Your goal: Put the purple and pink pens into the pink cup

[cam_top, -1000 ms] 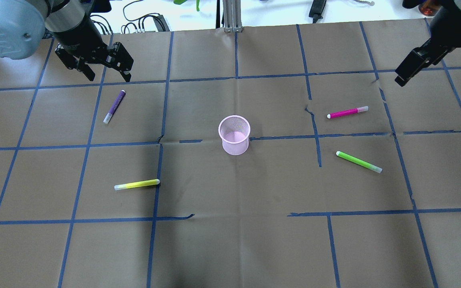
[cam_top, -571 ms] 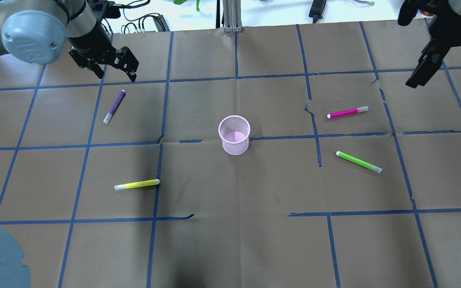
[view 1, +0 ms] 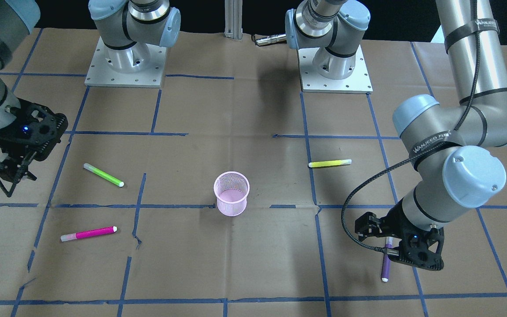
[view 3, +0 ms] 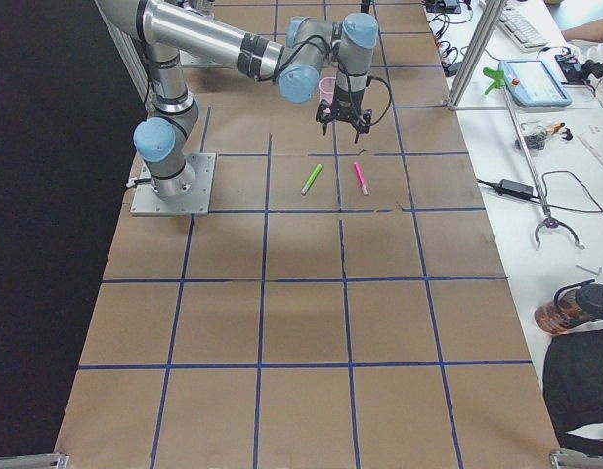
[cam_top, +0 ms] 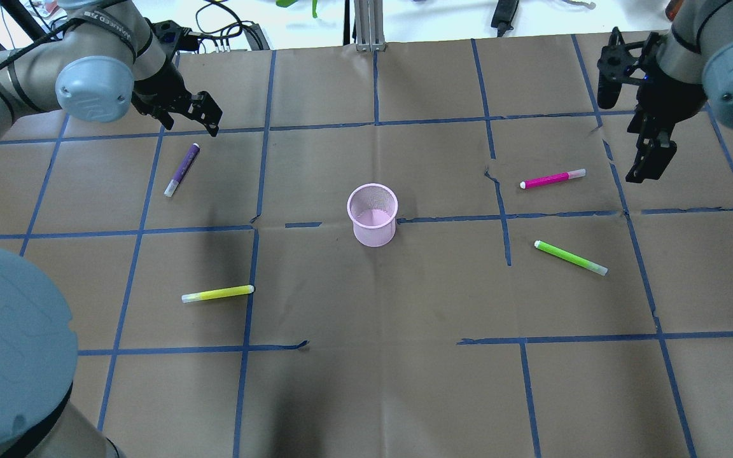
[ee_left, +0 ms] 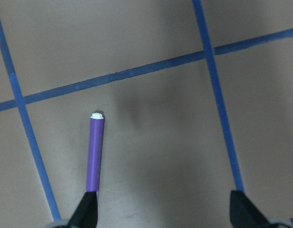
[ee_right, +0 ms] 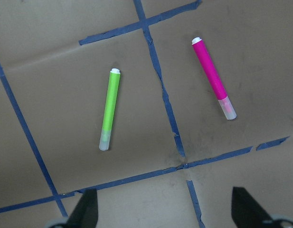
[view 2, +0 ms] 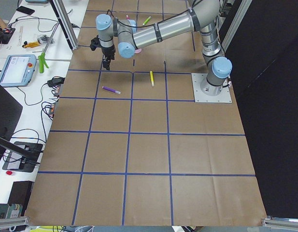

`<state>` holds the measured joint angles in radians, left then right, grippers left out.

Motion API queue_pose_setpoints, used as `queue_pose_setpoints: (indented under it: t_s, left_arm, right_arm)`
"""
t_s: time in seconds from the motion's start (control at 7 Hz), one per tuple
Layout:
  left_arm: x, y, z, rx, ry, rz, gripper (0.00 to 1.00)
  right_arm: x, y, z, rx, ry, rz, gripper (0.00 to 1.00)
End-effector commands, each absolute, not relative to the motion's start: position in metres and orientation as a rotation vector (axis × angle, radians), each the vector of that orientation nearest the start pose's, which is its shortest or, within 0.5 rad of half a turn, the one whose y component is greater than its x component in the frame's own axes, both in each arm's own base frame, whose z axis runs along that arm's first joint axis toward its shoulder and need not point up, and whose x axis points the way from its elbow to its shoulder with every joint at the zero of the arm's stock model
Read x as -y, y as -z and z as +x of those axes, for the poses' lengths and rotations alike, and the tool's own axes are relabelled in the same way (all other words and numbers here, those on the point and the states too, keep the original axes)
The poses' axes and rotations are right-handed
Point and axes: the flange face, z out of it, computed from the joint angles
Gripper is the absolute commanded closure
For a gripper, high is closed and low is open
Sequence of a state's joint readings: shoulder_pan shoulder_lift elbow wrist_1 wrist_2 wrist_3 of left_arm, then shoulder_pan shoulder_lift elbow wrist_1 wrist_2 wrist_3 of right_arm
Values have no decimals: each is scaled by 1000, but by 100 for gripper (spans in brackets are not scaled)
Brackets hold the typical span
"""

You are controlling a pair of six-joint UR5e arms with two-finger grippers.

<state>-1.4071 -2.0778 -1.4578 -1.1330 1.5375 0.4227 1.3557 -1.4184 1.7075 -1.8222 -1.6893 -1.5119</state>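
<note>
Far left: left fingers [ee_left: 87, 213], spread wide and holding nothing, hanging low over the purple pen [cam_top: 182, 169]. Off-centre, judging by the wrist view: pen's near end just beside one finger, not midway between the two. Lies flat on the worktop [cam_top: 404, 381], well to the left of the pink cup [cam_top: 373, 234].

Probably light and stiff: a slim plastic barrel, smooth and round, so apt to roll away or swivel if pinched near an end. Best taken across the middle of the coloured barrel, clear of the pale cap, with the fingers squared to its length and centred before closing.

Nearer the robot, a yellow marker [cam_top: 218, 293], no part of the job.

Centre: the cup, upright and empty inside, judging by the overhead view. Looks light and unanchored, thin wire mesh under a solid rim; likely to skid or tip if clipped on the rim. Shorter than a pen, so calls for a near-vertical drop through the mouth, with some lean against the rim to be expected afterwards.

Right of it: pink pen [cam_top: 552, 179], flat on the worktop, well apart from the cup, with a lime-green marker [cam_top: 570, 257] nearer the robot. Same likely handling and same mid-barrel hold.

Far right: right fingers [ee_right: 85, 213], likewise wide apart and empty, hovering to the right of the pink pen and not over it.
</note>
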Motion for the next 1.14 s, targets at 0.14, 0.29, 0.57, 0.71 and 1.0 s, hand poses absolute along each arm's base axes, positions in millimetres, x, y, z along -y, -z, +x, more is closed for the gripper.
queue_pose_setpoints:
  t_s: [0.14, 0.29, 0.57, 0.71, 1.0]
  left_arm:
    - [699, -225, 26, -3123, 76, 504, 4]
    - [700, -210, 27, -3133, 45, 500, 4]
    - [708, -199, 31, -3129, 33, 491, 4]
    - [711, -193, 32, -3132, 24, 489, 4]
    - [715, -184, 33, -3135, 13, 487, 6]
  right_arm:
    - [579, -264, 41, -2471, -465, -2146, 0]
    - [587, -251, 46, -2456, -444, -2206, 0]
    - [602, -229, 40, -2442, -511, -2333, 0]
    - [608, -219, 48, -2445, -486, -2375, 0]
    - [621, -200, 66, -2496, -397, -2444, 0]
